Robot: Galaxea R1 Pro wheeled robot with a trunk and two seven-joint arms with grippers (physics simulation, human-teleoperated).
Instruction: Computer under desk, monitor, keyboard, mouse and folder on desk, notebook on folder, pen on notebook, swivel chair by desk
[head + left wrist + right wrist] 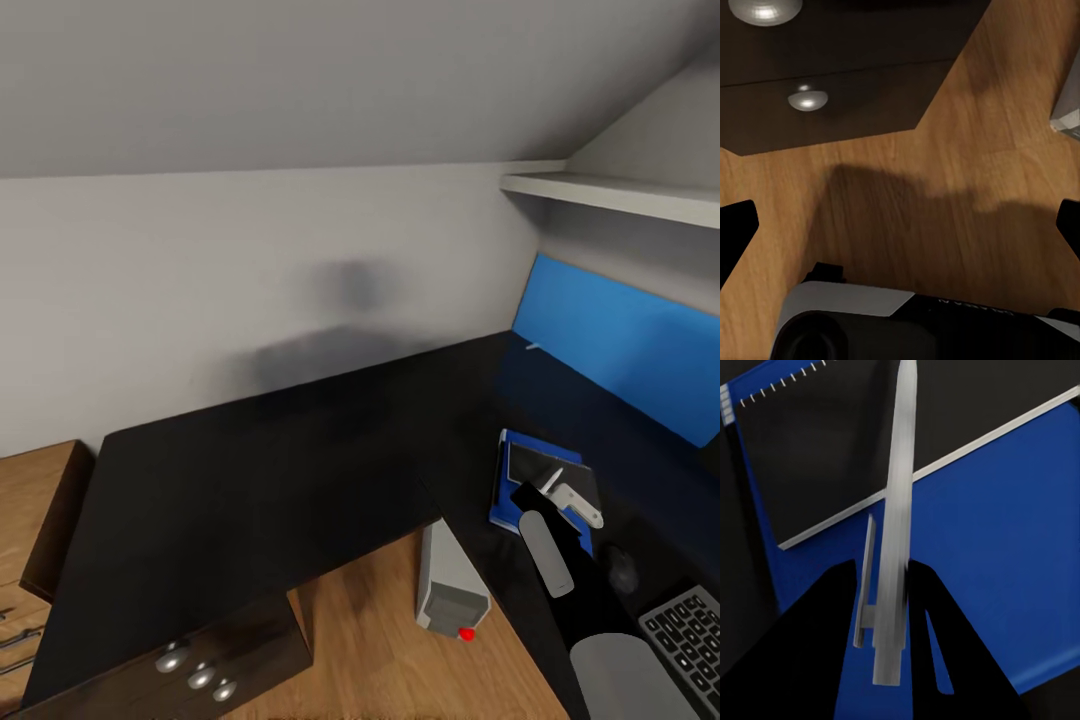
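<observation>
Finishing this step well, I judge, means bringing the thin white stick pen squarely over the thin dark grey notebook before letting go, since in the right wrist view much of its length hangs over bare blue cover rather than the grey sheet. The notebook lies askew on the bright blue flat folder, covering one end of it, so a small shift toward that end and a low, level release should keep the pen from rolling off onto the folder.

The right gripper has its black fingers closed on the pen's lower end, with the pen running out ahead along them, its tip reaching over the notebook. In the head view the right arm reaches forward and inward across the long black L-shaped desk, the white pen showing at its wrist just above the folder. The slim black-keyed keyboard lies near the arm's elbow, and the small silver-grey tower computer stands on the wood floor under the desk's edge.

The left gripper hangs low over the floor beside the black drawer unit, its fingers spread wide apart and holding nothing.
</observation>
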